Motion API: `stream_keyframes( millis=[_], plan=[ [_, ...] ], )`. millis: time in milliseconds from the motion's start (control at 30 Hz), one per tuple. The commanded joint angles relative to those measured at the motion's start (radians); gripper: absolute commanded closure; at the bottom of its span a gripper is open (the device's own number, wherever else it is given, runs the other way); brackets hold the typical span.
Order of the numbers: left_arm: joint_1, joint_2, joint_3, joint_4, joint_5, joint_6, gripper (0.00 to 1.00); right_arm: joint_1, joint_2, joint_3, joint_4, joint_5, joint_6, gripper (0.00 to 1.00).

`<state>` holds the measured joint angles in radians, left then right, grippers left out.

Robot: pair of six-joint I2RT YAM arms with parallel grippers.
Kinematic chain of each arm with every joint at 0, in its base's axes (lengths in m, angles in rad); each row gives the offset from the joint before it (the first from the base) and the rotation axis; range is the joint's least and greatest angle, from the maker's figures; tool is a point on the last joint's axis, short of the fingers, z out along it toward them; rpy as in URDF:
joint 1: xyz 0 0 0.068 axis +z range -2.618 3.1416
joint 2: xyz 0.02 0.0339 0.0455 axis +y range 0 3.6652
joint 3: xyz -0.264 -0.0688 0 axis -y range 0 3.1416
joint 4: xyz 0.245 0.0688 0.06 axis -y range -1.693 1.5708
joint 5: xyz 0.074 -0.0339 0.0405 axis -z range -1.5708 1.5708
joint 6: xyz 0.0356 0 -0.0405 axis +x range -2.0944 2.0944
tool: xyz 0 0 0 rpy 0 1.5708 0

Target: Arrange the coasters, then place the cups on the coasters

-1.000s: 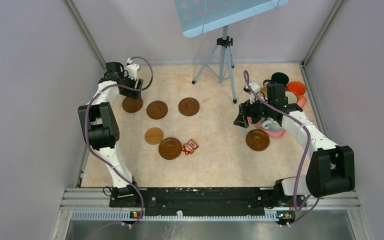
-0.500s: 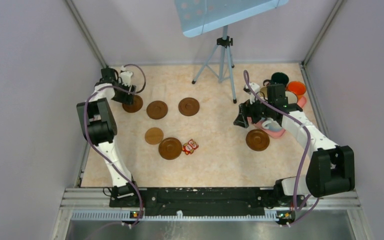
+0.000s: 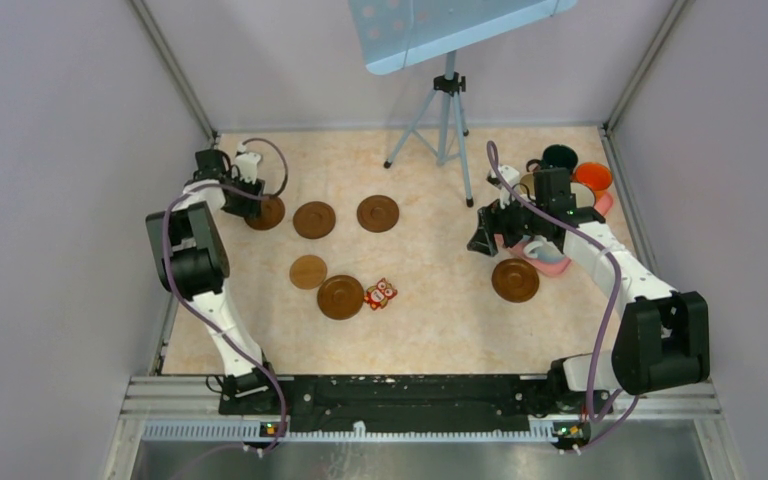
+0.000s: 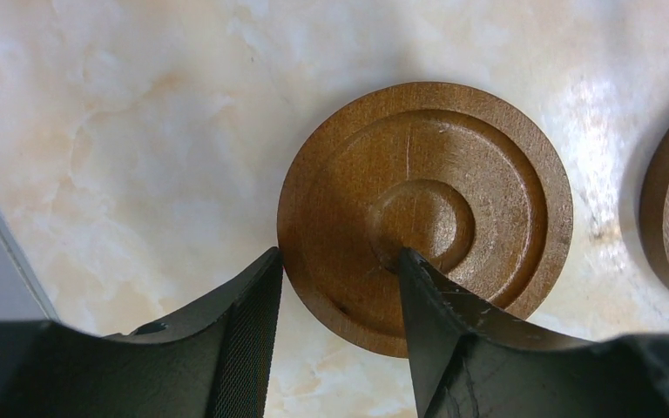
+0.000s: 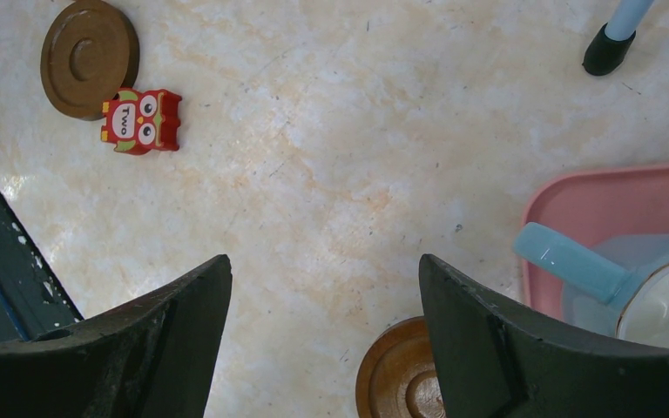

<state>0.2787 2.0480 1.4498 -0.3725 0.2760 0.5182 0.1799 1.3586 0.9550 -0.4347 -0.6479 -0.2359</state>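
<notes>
The red owl figure [image 5: 140, 120] has "Two" written on its front; it lies on the counter [image 5: 331, 157] touching a dark coaster [image 5: 89, 57]. The left claw [image 4: 338, 261] is about half open, straddling the edge of the far-left coaster [image 4: 453, 183], one finger at the rim and the other near its centre; whether it grips cannot be told. The right claw [image 5: 324, 270] gapes wide and holds nothing, above another coaster [image 5: 392, 379], beside the pink tray [image 5: 610, 196] with a light blue mug [image 5: 575, 261].
</notes>
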Motion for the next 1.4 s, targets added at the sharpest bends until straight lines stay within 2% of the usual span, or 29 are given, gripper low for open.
stream_keyframes(
  millis=[0,300,500,567,733,900,1100,1367],
  plan=[
    [0.024,-0.034,-0.104,-0.065,-0.014,0.042,0.44,-0.006,-0.016,-0.009,0.026,-0.004,-0.018,0.22],
    [0.039,-0.074,-0.136,-0.077,0.007,0.058,0.42,-0.006,-0.013,-0.006,0.026,-0.006,-0.019,0.22],
    [0.039,-0.138,-0.053,-0.134,0.064,0.026,0.2,-0.006,-0.011,-0.006,0.025,-0.006,-0.017,0.22],
    [0.038,-0.172,-0.02,-0.164,0.098,0.022,0.18,-0.006,-0.01,-0.004,0.026,-0.006,-0.017,0.22],
    [0.03,-0.274,-0.029,-0.245,0.263,0.058,0.17,-0.006,-0.012,-0.004,0.023,-0.007,-0.017,0.22],
    [0.0,-0.351,-0.127,-0.293,0.331,0.119,0.17,-0.006,-0.015,-0.004,0.023,-0.009,-0.017,0.22],
    [-0.084,-0.429,-0.255,-0.34,0.34,0.183,0.22,-0.006,-0.016,-0.004,0.023,-0.009,-0.016,0.22],
    [-0.289,-0.545,-0.433,-0.296,0.282,0.186,0.22,-0.006,-0.012,-0.002,0.02,-0.013,-0.012,0.22]
  ],
)
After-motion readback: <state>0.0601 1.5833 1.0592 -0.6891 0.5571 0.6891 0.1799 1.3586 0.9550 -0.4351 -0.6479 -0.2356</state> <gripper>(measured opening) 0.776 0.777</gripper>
